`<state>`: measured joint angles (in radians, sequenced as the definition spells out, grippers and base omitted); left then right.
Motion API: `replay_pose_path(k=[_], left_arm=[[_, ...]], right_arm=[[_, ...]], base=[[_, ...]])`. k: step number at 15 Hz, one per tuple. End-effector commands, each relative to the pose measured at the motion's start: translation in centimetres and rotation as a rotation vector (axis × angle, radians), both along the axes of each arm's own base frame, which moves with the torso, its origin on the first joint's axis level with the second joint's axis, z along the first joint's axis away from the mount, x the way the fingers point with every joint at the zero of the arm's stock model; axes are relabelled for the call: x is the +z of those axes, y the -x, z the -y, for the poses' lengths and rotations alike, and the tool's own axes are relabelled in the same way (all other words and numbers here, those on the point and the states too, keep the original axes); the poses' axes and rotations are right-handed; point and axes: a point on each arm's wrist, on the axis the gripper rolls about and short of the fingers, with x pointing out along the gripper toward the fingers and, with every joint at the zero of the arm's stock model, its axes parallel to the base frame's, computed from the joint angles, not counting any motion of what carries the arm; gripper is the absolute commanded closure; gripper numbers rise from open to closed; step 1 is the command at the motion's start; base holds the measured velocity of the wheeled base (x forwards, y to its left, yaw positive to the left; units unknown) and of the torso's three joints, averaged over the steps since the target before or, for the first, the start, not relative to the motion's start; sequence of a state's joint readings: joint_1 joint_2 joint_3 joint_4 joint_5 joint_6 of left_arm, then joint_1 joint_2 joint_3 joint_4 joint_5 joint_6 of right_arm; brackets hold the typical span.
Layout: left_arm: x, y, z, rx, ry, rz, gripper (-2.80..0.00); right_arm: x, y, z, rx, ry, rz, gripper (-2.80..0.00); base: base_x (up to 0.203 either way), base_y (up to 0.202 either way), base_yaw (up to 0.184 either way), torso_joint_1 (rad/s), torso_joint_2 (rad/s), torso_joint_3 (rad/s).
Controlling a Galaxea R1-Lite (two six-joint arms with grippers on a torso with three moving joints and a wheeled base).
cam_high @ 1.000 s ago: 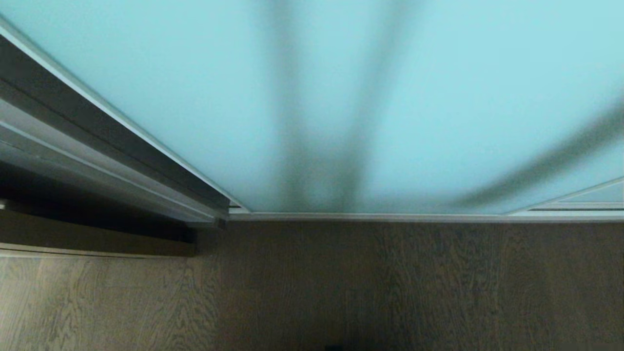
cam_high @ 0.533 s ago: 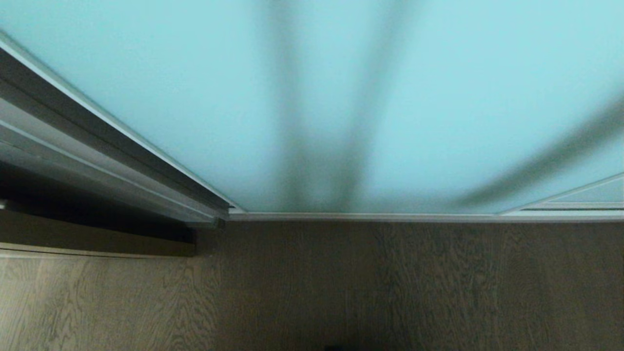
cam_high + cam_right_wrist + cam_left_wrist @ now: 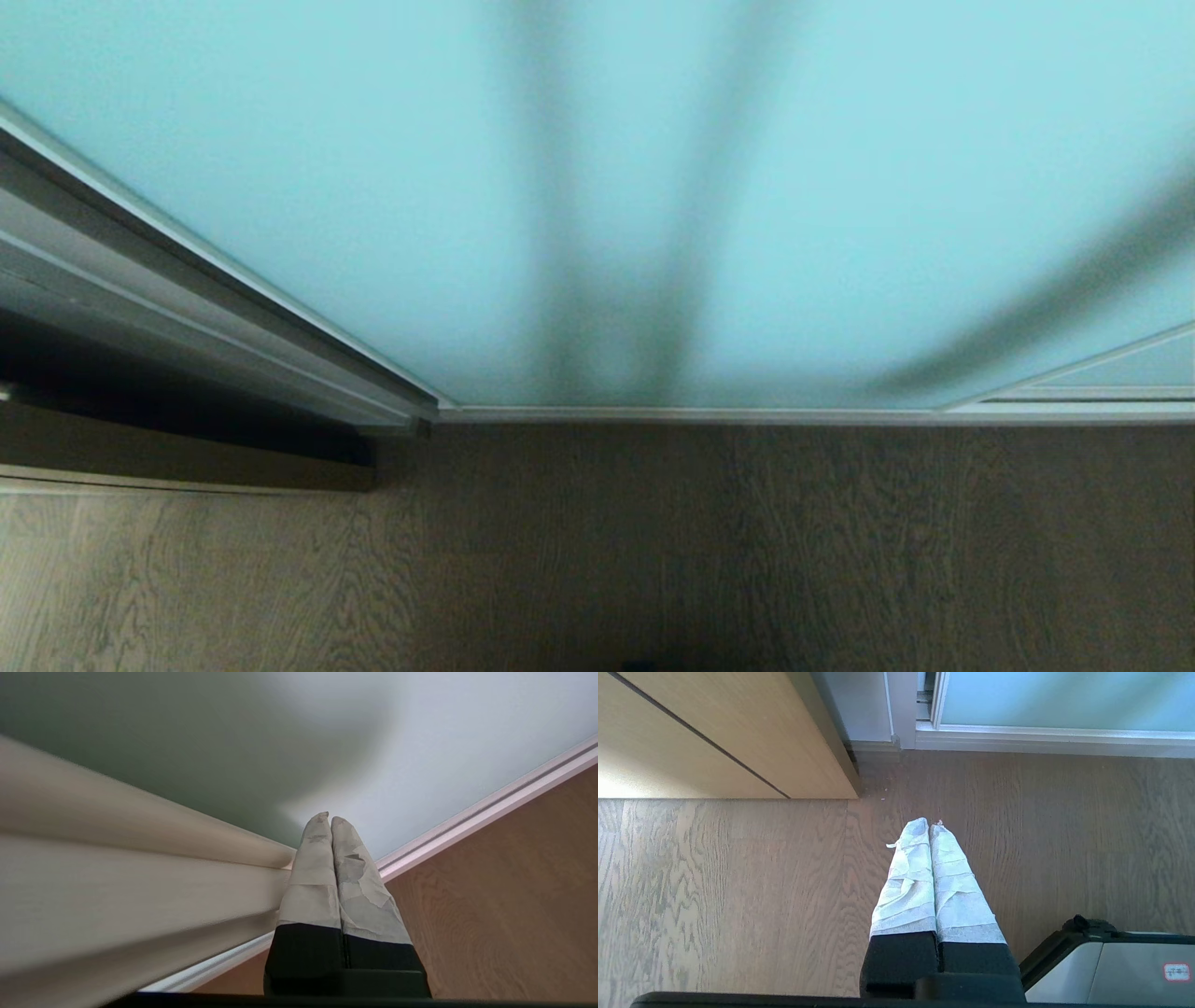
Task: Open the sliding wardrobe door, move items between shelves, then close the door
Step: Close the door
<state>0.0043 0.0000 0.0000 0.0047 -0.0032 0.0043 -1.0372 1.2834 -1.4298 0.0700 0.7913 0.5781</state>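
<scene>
- Wood-grain floor (image 3: 709, 551) ran up to the wardrobe's bottom track (image 3: 747, 414), and the frosted aqua glass of the sliding wardrobe door (image 3: 373, 187) filled most of the head view; neither arm showed there.
- Right hand (image 3: 330, 818) had its two taped fingers (image 3: 317, 868) pressed together with nothing between them. Its tips lay close against the door's glass, just beside the pale upright frame edge (image 3: 140, 868); whether they actually touched the frame could not be told.
- Left hand (image 3: 929, 824) was likewise closed and empty, pointing down over the floor beside the robot's base (image 3: 1111, 966), well apart from the door. It looked parked.
- Outward from there, a light wooden cabinet (image 3: 714, 737) stood to the left of the wardrobe.
- No cushion or shelf was in any view, so the items presumably sat behind the glass, out of sight.
- Judged from the pictures, the step in hand was a door slide worked by the right hand at the frame edge. With nothing of the interior visible, it could not be settled whether this was the opening or the closing.
- The next move would call for firm sideways pressure on the frame, kept along the track so the closed fingers would not skid onto the smooth glass.
</scene>
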Motion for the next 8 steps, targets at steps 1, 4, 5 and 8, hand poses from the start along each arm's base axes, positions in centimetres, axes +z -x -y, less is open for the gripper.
replay_pose_path(k=[1,4,5,8], left_arm=[[0.0,0.0,0.0,0.000,0.000,-0.003,0.00],[0.0,0.0,0.0,0.000,0.000,-0.003,0.00],[0.0,0.0,0.0,0.000,0.000,-0.003,0.00],[0.0,0.0,0.0,0.000,0.000,-0.003,0.00]], right_arm=[[0.0,0.5,-1.1,0.020,0.010,0.006,0.00],[-0.2,0.8,-2.1,0.036,0.015,0.009,0.00],[-0.1,0.9,-2.2,0.033,0.022,0.012,0.00],[0.1,1.2,-2.3,0.014,0.041,0.020,0.00]], base=[[0.000,0.000,0.000,0.000,0.00,0.000],[0.000,0.000,0.000,0.000,0.00,0.000],[0.000,0.000,0.000,0.000,0.00,0.000],[0.000,0.000,0.000,0.000,0.00,0.000]])
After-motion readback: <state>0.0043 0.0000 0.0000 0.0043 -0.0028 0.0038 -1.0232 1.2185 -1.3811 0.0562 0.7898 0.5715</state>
